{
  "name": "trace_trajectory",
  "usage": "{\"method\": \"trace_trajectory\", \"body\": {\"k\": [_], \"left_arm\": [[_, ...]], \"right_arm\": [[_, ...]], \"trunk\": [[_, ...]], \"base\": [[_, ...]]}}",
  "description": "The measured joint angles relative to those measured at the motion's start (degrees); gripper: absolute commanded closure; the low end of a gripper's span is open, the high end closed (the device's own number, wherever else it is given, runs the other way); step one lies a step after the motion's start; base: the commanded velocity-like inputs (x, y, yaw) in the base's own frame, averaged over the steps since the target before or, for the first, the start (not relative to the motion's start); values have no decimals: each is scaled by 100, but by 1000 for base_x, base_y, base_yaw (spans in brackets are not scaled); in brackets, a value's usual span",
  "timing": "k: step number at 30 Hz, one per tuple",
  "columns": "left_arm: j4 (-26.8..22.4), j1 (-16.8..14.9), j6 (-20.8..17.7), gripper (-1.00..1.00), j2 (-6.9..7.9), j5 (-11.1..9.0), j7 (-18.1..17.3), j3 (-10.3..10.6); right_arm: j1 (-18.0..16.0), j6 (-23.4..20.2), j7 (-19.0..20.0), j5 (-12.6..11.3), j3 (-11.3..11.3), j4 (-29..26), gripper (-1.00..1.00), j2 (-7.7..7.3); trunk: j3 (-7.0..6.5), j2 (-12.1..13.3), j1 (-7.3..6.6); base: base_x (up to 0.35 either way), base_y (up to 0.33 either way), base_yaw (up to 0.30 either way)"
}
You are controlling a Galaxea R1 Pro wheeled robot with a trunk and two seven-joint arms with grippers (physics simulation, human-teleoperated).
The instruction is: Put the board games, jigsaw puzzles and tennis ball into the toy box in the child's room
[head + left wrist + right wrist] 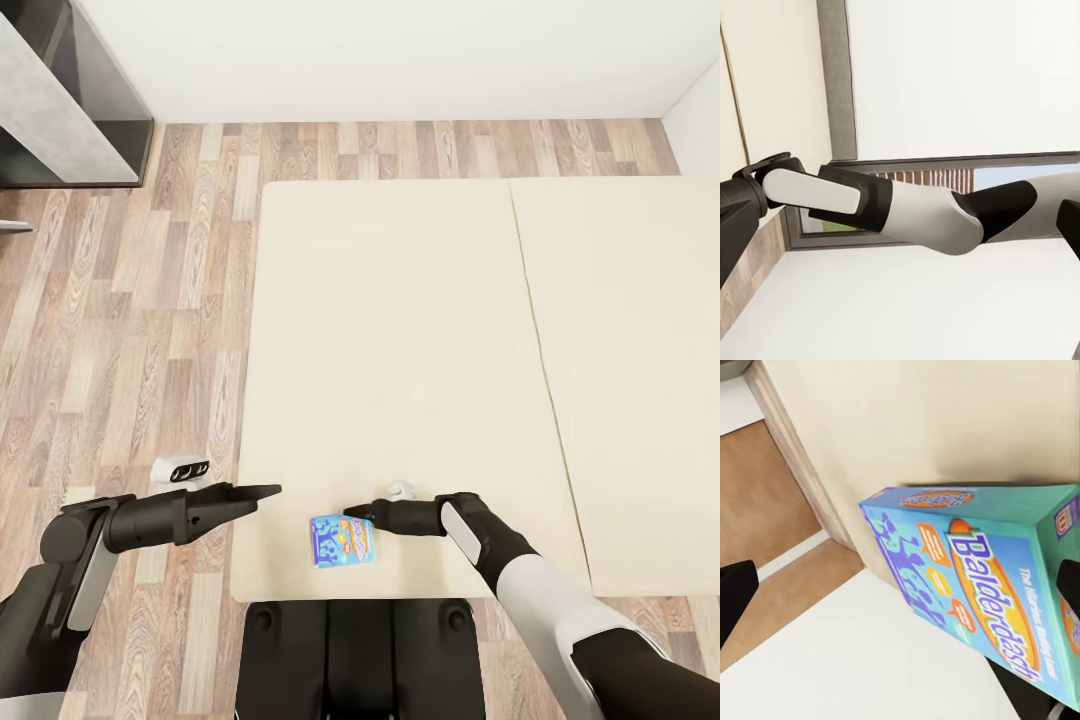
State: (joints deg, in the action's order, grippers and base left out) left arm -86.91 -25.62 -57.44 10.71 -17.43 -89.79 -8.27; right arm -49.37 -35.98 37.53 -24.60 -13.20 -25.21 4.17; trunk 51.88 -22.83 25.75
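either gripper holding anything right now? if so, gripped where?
Right gripper sits at the right edge of the small blue board game on the bed; an actual clamp can't be confirmed. Left gripper holds nothing.

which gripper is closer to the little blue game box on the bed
Right. The right gripper sits at the blue board game near the bed's front edge; the left gripper hangs farther off, over that bed's left edge.
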Motion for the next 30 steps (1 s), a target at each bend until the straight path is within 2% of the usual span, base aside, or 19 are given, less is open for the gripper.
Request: {"method": "trace_trajectory", "body": {"k": [30], "left_arm": [[0, 1, 0, -100, -9, 0, 0, 17]], "right_arm": [[0, -28, -40, 4, -9, 10, -100, 0]], "trunk": [[0, 0, 0]], "base": [[0, 0, 0]]}}
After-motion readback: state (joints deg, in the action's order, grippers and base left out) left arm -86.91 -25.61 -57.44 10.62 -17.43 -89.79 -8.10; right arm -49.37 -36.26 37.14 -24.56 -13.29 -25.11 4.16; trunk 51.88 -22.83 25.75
